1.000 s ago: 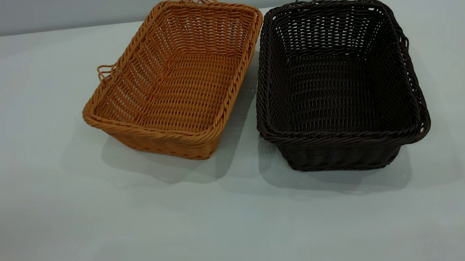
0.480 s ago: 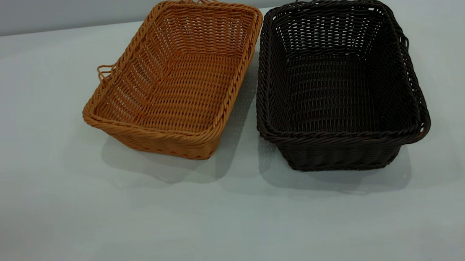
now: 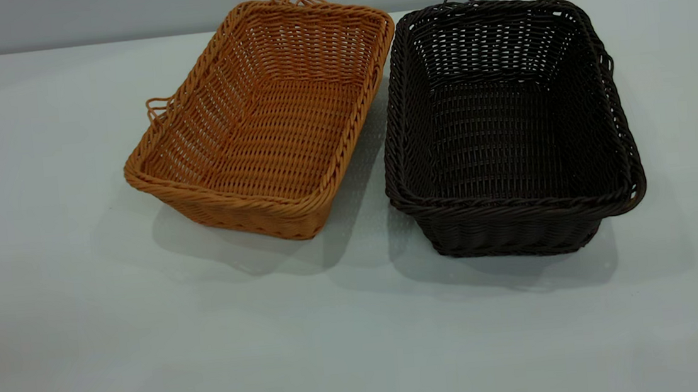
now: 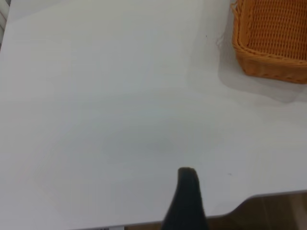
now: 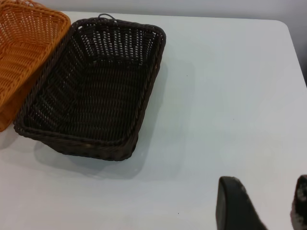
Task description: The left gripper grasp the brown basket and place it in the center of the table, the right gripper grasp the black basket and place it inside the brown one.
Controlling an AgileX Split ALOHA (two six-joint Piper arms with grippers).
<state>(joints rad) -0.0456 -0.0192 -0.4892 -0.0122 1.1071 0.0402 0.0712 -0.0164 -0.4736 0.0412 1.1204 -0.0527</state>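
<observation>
Two baskets sit side by side on the table point(image 3: 82, 320): the brown basket point(image 3: 266, 121) on the left, the black basket point(image 3: 507, 125) on the right, far corners nearly touching. The right gripper point(image 5: 261, 203) hovers spread near the black basket; only one finger shows of the left gripper point(image 4: 186, 199), so its state cannot be told.

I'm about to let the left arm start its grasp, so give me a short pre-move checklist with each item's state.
1. brown basket upright and empty: ok.
2. black basket upright and empty: ok.
3. Baskets separate, not yet nested: ok.
4. Bare table in front of the baskets for placing: ok.
5. right gripper open, clear of the black basket: ok.
6. left gripper open: cannot tell, only one finger shows.
</observation>
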